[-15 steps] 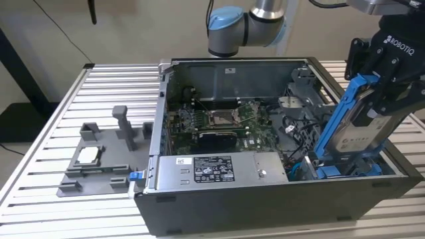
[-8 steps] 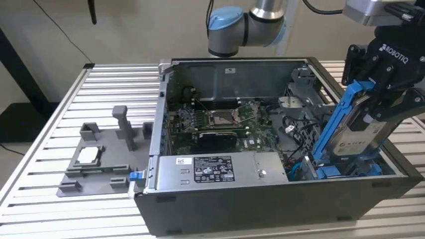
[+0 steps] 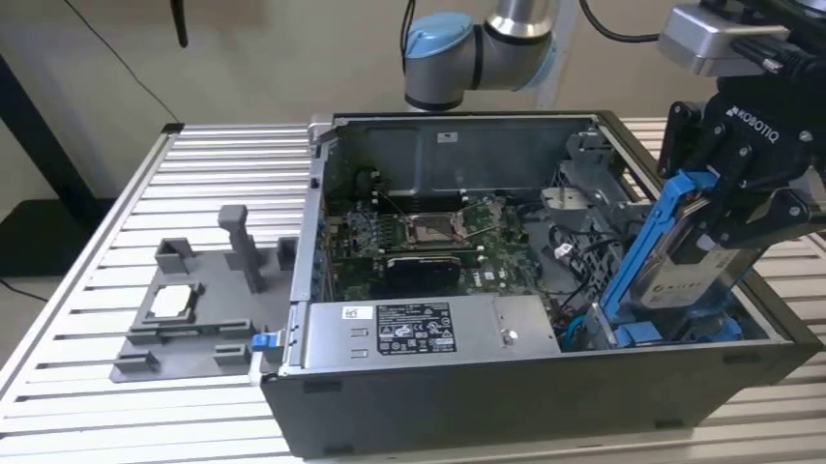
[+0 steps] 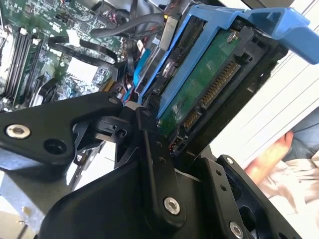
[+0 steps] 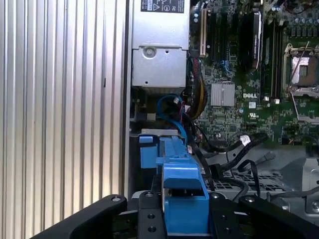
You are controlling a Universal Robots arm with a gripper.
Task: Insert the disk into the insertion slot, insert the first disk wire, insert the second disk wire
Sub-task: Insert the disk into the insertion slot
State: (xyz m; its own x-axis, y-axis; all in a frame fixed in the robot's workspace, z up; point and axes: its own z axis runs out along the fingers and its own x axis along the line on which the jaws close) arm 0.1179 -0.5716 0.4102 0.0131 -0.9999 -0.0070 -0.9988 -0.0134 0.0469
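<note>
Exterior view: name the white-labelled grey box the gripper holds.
The silver-grey hard drive in a blue plastic frame, tilted steeply; the grey power supply box lies flat.

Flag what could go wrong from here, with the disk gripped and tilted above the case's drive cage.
1. The gripper holds the disk steeply tilted, its lower end near the insertion slot. If it goes in skewed, the blue frame may catch on the slot's edge and jam.
2. Loose black cables lie right beside the slot in the first wrist view. They could be pinched or dragged under the disk.
</note>
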